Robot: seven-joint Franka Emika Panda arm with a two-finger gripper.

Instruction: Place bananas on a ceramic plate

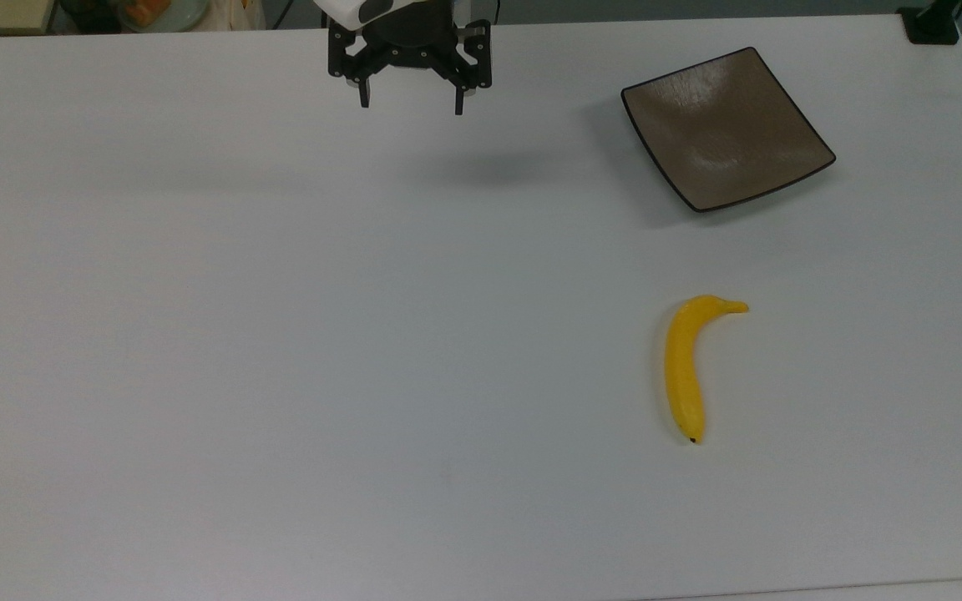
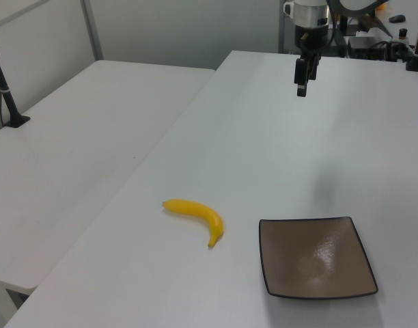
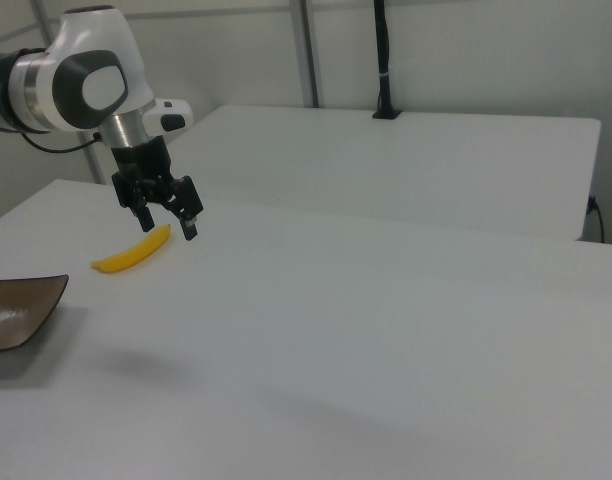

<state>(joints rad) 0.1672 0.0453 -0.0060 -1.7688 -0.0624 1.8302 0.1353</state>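
Banana [image 1: 685,367] count is one: a single yellow fruit is lying flat on the white table [image 1: 281,334], its stem pointing toward the top view's upper right and its black tip toward the near edge of the top view. One ceramic plate [image 1: 723,129] is sitting on the same table, square and brown-grey with a dark rim, holding nothing. In the top view the plate is lying beyond the banana, toward the far right, and the two are clearly apart; in the left view the banana [image 2: 195,215] is resting just left of the plate [image 2: 315,258]. One gripper [image 1: 411,98] is hanging above the table at the far edge of the top view, well left of the plate, its two fingers spread apart and grasping nothing. In the right view the gripper [image 3: 168,222] is hovering in front of the banana [image 3: 134,253].
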